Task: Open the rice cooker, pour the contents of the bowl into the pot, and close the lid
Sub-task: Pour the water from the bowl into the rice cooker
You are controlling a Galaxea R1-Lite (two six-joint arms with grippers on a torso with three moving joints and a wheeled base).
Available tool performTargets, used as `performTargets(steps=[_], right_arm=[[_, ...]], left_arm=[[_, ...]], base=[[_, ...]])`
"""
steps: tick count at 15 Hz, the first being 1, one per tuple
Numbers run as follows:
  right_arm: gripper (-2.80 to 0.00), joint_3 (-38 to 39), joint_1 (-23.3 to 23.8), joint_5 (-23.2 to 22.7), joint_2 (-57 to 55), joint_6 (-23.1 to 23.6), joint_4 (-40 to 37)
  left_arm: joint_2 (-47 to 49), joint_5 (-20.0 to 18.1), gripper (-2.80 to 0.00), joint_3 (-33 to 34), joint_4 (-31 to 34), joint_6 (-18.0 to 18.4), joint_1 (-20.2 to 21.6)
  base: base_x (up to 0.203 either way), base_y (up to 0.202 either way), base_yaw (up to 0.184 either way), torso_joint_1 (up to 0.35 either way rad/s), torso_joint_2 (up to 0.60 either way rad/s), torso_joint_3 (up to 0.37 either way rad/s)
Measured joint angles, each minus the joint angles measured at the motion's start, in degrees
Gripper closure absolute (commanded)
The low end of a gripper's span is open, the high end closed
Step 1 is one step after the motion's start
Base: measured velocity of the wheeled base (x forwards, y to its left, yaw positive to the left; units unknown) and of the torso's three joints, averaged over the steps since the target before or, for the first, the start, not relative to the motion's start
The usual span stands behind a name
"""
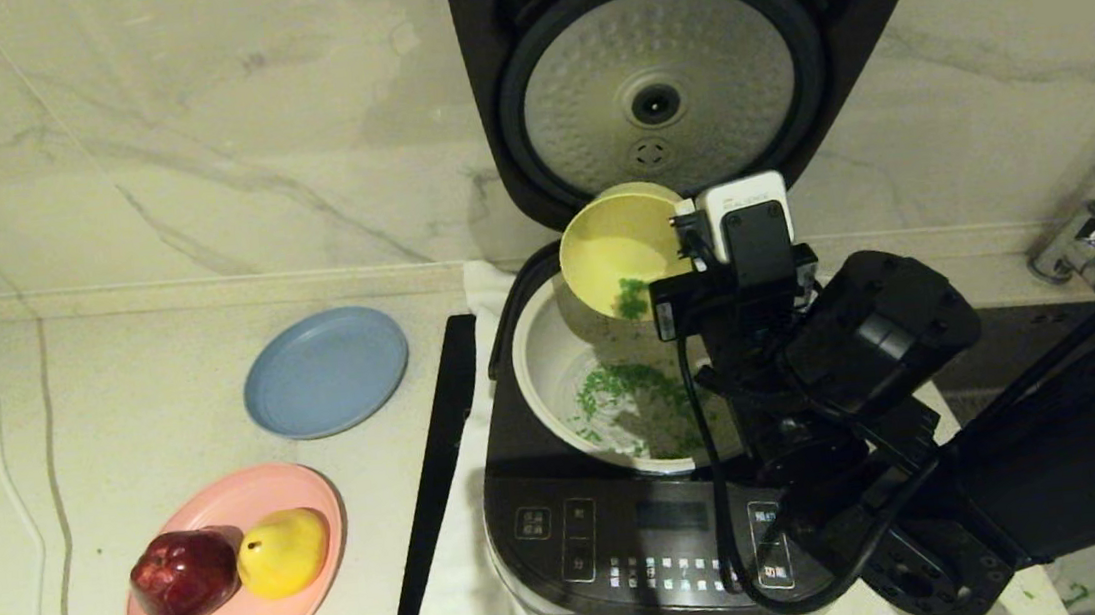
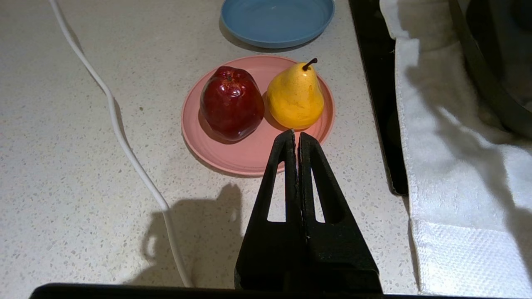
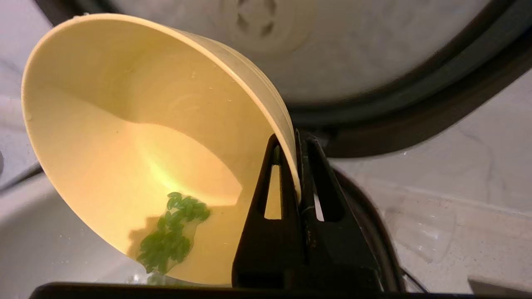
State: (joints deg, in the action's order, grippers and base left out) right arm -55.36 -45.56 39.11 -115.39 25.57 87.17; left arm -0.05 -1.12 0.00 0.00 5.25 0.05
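Currently: cooker [image 1: 630,541] on cloth [image 2: 449,166], lid [image 1: 677,84] up. R gripper [image 3: 296,166] pinches bowl [image 3: 124,124] rim, bowl tipped over pot [image 1: 536,349]. Green bits [image 1: 631,395] mostly in pot; a few cling to bowl wall. L gripper [image 2: 296,137] parked w/ fingers together, empty, over counter [image 2: 62,187] nr pink plate [image 2: 249,158] w/ apple [image 2: 230,104] & pear [image 2: 296,97]. Blue plate [image 1: 325,372] beyond.
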Motion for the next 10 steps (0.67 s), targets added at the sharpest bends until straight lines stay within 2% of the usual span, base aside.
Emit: performTargets(steps=[5, 10], right_arm=[[0.0, -1.56, -0.46, 0.06, 1.2, 1.36, 0.0], [0.0, 1.03, -1.7, 0.24, 1.56, 1.52, 0.0]], left_arm=[[0.0, -0.01, 0.0, 0.0, 0.0, 0.0, 0.02], [0.0, 0.0, 0.0, 0.0, 0.0, 0.0, 0.02]], base=[[0.0, 0.0, 0.0, 0.0, 0.0, 0.0], [0.0, 0.0, 0.0, 0.0, 0.0, 0.0]])
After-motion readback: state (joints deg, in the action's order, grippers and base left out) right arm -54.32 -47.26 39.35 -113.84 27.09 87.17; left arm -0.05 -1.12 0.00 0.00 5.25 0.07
